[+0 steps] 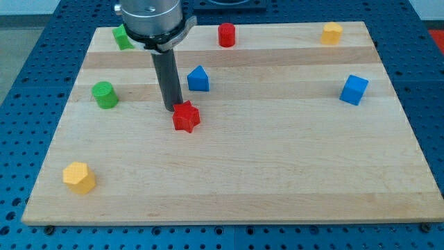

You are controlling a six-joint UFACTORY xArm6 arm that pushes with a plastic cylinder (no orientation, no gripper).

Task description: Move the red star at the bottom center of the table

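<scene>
The red star lies on the wooden board, left of the middle. My tip is at the end of the dark rod, touching or nearly touching the star's upper left side. The rod comes down from the arm at the view's top.
A blue block with a pointed top sits just above right of the star. A green cylinder is at the left, a green block at top left, a red cylinder at top centre, a yellow block at top right, a blue cube at the right, a yellow block at bottom left.
</scene>
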